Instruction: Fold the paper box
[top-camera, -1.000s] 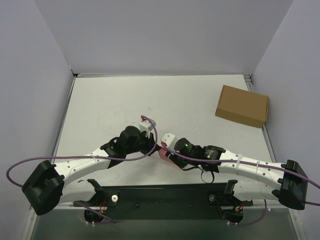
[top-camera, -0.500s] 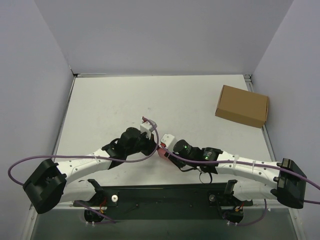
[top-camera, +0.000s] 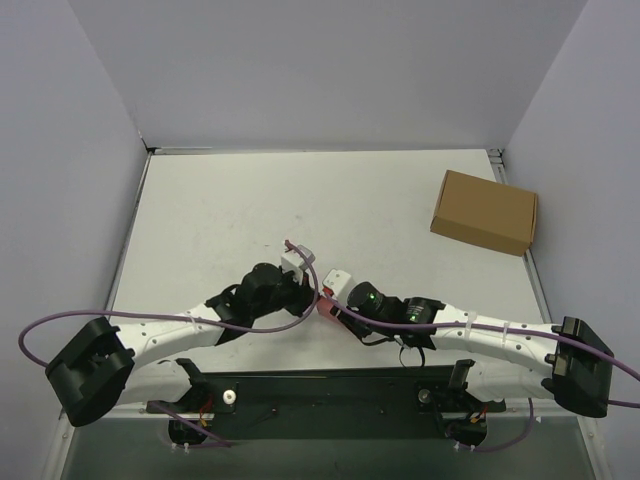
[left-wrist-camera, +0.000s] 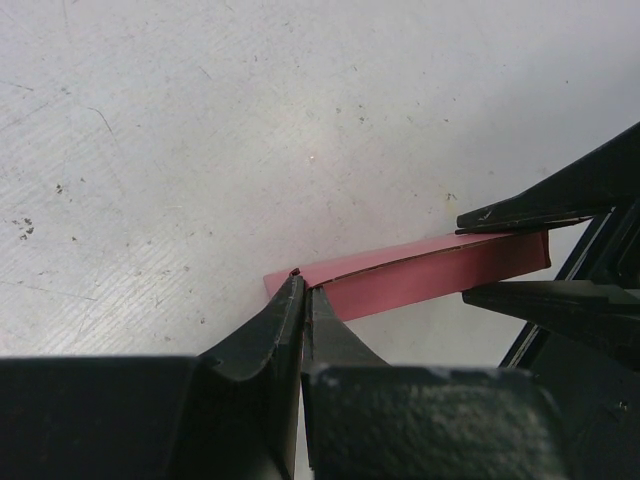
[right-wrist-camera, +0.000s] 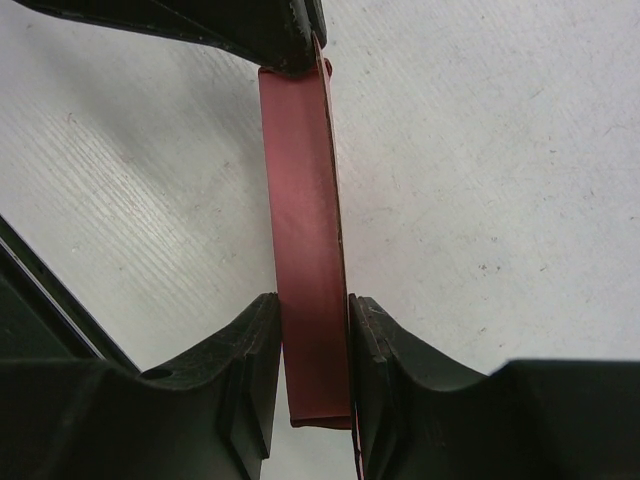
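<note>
Two pincers on one small piece of card, right at the near middle of the worktop (top-camera: 300, 200). The paper box (left-wrist-camera: 430, 280), pink-red and not pressed flat, is strung between them. Whether it rests on the white surface or hangs just clear of it, I cannot tell.

Left pincer (left-wrist-camera: 300, 292) comes in from the left with its jaws pressed together, nipping the thin edge at the box's left end. Barely a sliver of card shows at the tips. Right pincer (right-wrist-camera: 312, 312) reaches in from the right, its two fingers clamped on the opposite end, one on each broad face.

In the right wrist view the box runs straight away from those fingers as a narrow red strip. It bows slightly along its length and ends at the left pincer's tips.

From above, only a little pink shows where the two wrists meet, the arms angled inward in a shallow V. At the far right of the worktop lies a brown cardboard box (top-camera: 484, 211), well apart from the action.
</note>
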